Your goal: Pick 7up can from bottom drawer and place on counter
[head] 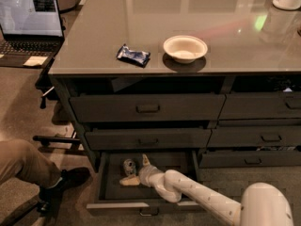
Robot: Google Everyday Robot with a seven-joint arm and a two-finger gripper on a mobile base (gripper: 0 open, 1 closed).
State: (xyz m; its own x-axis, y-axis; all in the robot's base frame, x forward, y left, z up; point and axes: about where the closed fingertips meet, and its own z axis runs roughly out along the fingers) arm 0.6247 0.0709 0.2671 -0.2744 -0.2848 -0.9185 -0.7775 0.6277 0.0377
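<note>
gripper: gripper is down inside the bottom drawer, arm coming in from the near right; fingers spread, nothing held
7up can: 7up can stands in the far-left part of the open drawer, just left of the gripper, looks partly between the two fingers; contact cannot be told
counter: counter is above, well apart from the can; holds a white bowl and a dark blue wrapper
risk 1: can is light; a finger nudging it before closing would likely tip it or push it to the drawer's left wall
risk 2: off-centre close on the round side, so the can may squirt out or get dented
risk 3: lifting out, can or wrist could hit the middle drawer front above, because the opening is low
risk 4: person's leg is near the drawer's left side; a wide arm swing could come close
</note>
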